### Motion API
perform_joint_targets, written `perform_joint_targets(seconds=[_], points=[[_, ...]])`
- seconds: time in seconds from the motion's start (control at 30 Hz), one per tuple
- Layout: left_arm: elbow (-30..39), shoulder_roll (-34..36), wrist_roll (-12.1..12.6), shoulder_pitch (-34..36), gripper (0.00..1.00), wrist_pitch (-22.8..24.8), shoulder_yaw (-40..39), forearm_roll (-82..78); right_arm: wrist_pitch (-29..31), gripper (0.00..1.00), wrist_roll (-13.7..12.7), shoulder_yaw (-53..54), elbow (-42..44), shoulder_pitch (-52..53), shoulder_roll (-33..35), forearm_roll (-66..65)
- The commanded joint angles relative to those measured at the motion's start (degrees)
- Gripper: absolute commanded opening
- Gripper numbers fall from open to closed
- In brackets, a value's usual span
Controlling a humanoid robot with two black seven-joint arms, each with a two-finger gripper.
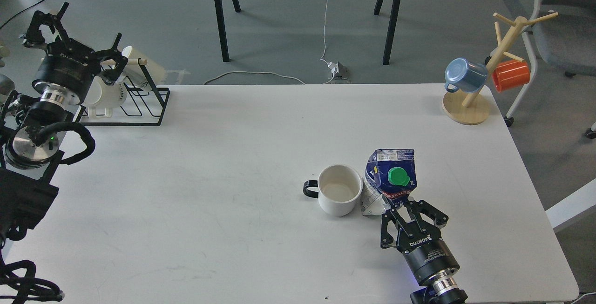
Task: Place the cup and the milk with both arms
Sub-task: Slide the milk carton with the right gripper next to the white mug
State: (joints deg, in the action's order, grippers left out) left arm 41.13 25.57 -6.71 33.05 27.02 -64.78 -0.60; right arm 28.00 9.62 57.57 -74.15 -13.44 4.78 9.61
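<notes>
A white cup (339, 195) with a black handle stands upright near the middle of the white table (223, 155). A blue and white milk carton (390, 180) with a green cap stands right beside the cup, close to or touching its right side. My right gripper (399, 201) is shut on the carton's lower part. My left gripper (84, 38) is at the far left, raised over the black wire rack (139, 104), its fingers spread and holding nothing.
The wire rack at the back left holds white cups (104, 97). A wooden mug tree (484, 80) at the back right corner carries a blue mug (463, 75) and an orange mug (511, 75). Table legs and a chair stand beyond the far edge.
</notes>
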Motion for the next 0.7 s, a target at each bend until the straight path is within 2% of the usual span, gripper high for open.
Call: perform_joint_targets(seconds=[0.0, 0.1, 0.2, 0.4, 0.67], points=[[0.09, 0.01, -0.14, -0.79, 0.99, 0.13, 0.01, 0.07, 0.0, 0.28, -0.13, -0.79, 0.41, 0.69, -0.73, -0.03], [0.09, 0.1, -0.14, -1.14, 0.99, 0.05, -0.08, 0.07, 0.0, 0.32, -0.13, -2.11, 0.94, 1.13, -1.44, -0.03], [0.17, 0.1, -0.23, -1.58, 0.99, 0.05, -0.17, 0.07, 0.0, 0.41, -0.13, -2.11, 1.64, 1.05, -1.44, -0.11], [0.18, 0.01, -0.23, -1.58, 0.99, 0.13, -0.08, 0.07, 0.0, 0.93, -0.04, -1.59, 1.29, 0.52, -1.26, 0.15], [0.18, -0.17, -0.14, -1.58, 0.99, 0.13, -0.08, 0.07, 0.0, 0.96, 0.05, -1.67, 0.94, -0.18, -1.0, 0.15]])
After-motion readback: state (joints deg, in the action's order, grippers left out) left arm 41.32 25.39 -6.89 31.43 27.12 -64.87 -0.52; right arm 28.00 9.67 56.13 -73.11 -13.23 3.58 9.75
